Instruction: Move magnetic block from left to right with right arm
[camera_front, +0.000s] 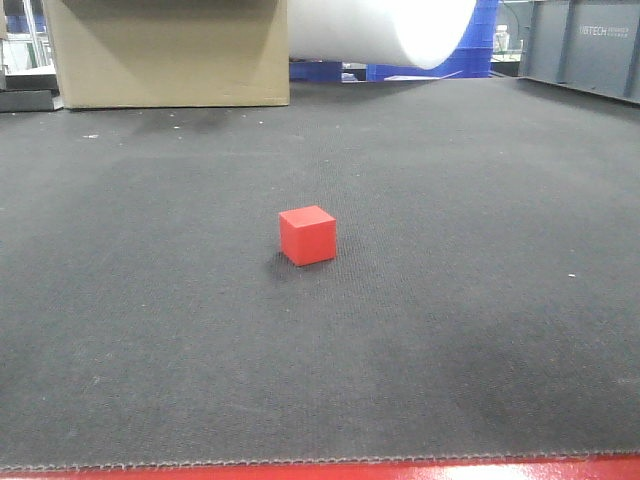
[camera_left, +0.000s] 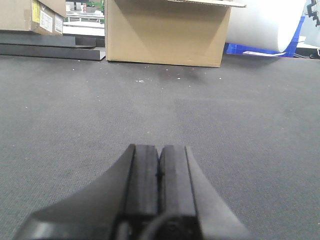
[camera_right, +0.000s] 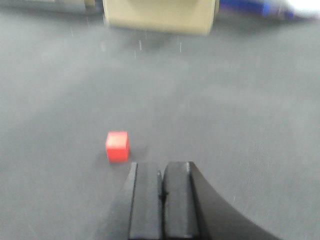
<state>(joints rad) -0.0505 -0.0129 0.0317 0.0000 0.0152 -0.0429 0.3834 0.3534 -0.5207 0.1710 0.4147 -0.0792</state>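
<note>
Left gripper (camera_left: 160, 172): seen only in the left wrist view; its two black pads pressed together, nothing between them, well above the dark mat (camera_left: 75, 125).
Cardboard box (camera_left: 167, 32): at the mat's far edge, sharp in the left wrist view, cropped in the front view, blurred in the right wrist view.
Magnetic block (camera_front: 307, 235): red cube resting alone near the middle of the mat in the front view; absent from the left wrist view.
White roll (camera_front: 400, 28): behind the mat, right of the box.
Right gripper (camera_right: 161, 192): seen only in the right wrist view, which is blurred; pads closed together, empty; the block (camera_right: 117, 146) lies on the mat just ahead and left of the tips, not touching.
</note>
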